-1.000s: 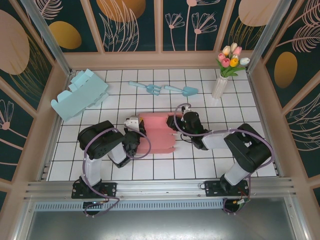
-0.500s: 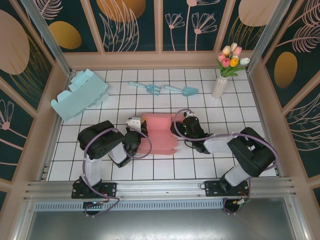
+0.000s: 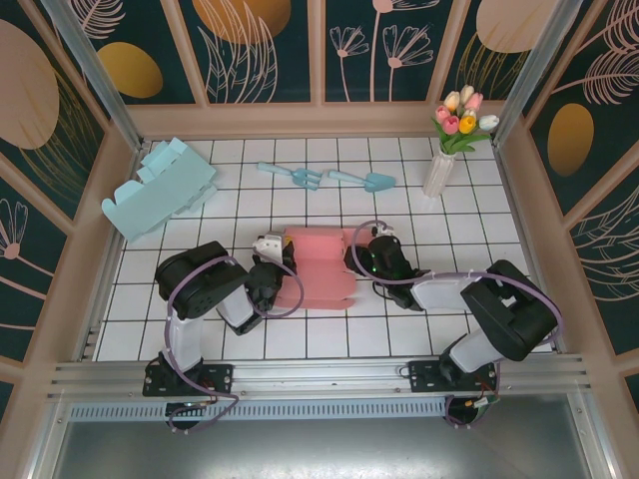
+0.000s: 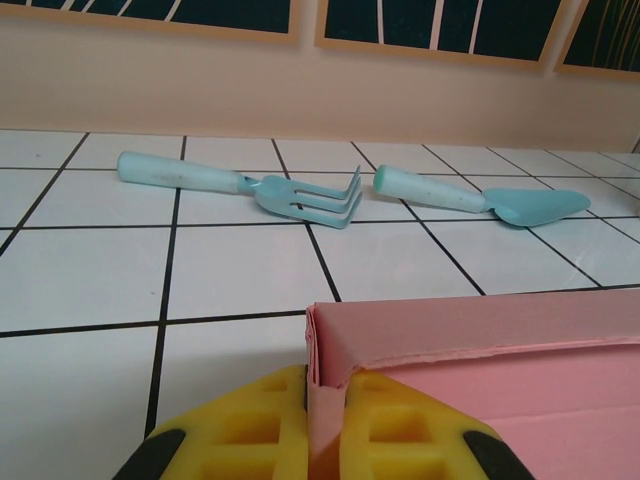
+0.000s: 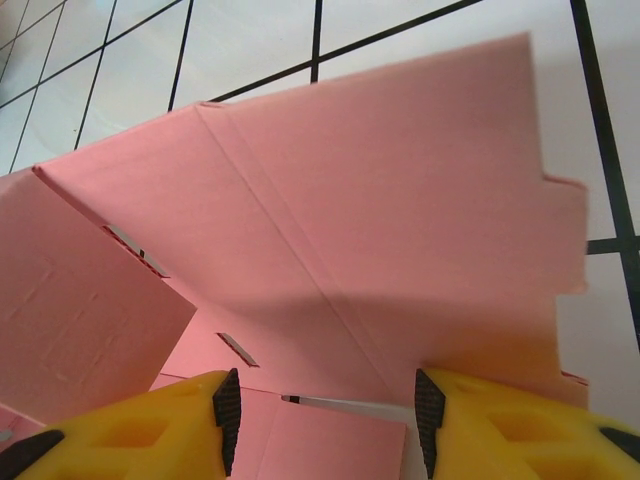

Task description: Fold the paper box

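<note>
1. The left jaws are clamping shut on a raised corner of the pink paper box, and their yellow pads are pressing the thin edge from both sides.
2. The right jaws are standing partly apart. One yellow pad is sitting to the left and the other to the right, with a clear gap between them.
3. Pink paper is lying in and beyond that gap, and it is not pinched. The creased panels are spreading out ahead of the right jaws, with one flap rising at the left.
4. In the top view, the pink paper box is lying on the white tiled table between the two sets of jaws. The left jaws are meeting its left edge and the right jaws are sitting at its right edge.
5. A blue fork and a blue trowel are lying side by side on the table, well ahead of the left jaws and near the back wall.
6. A light blue box is resting far off to the left of the left jaws, near the table's back corner.
7. A white vase of tulips is standing well beyond the right jaws, towards the back right corner.
</note>
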`<state>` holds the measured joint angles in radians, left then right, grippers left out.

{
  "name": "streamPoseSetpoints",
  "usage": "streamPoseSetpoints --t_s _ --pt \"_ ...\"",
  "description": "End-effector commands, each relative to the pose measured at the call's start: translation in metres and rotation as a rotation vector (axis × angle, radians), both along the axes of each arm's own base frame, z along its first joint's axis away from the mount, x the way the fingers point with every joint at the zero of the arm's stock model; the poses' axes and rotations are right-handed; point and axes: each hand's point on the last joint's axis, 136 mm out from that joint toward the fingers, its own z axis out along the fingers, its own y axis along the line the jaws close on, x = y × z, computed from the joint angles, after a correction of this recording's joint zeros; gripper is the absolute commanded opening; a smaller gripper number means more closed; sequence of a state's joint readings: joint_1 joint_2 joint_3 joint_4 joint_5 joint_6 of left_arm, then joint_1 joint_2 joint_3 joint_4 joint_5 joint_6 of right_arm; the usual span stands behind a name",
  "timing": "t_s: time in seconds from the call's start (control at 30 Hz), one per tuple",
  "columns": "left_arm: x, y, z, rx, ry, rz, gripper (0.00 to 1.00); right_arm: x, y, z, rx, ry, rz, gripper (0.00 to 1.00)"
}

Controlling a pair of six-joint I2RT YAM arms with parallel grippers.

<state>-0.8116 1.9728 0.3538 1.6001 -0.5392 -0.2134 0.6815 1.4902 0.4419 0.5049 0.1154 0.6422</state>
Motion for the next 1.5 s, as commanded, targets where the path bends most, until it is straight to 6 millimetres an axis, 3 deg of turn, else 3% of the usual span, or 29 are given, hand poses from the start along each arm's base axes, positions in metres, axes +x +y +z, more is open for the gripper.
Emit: streamPoseSetpoints --t_s 0.0,0.33,0.63,1.03,1.37,1.47 --pt "-0.002 0.004 0.060 -0.193 -0.173 0.019 0.00 0.001 -0.014 -0.002 -0.016 0.012 -0.057 0.52" --pt "-0.002 0.006 0.075 -0.235 -0.198 0.028 0.00 -0.001 -0.008 0.006 0.024 0.010 -0.035 0.53" --pt "0.000 0.010 0.080 -0.253 -0.208 0.055 0.00 -0.007 -0.004 0.026 0.073 -0.011 -0.009 0.52" --pt "0.005 0.020 0.080 -0.272 -0.207 0.131 0.00 -0.011 -0.007 0.023 0.083 -0.001 -0.041 0.52" --pt "0.007 0.004 0.072 -0.295 -0.188 0.061 0.00 -0.004 0.010 0.020 0.122 0.009 -0.009 0.51" --pt "0.007 -0.001 0.071 -0.291 -0.184 0.039 0.00 -0.001 0.014 0.025 0.135 -0.007 0.000 0.45"
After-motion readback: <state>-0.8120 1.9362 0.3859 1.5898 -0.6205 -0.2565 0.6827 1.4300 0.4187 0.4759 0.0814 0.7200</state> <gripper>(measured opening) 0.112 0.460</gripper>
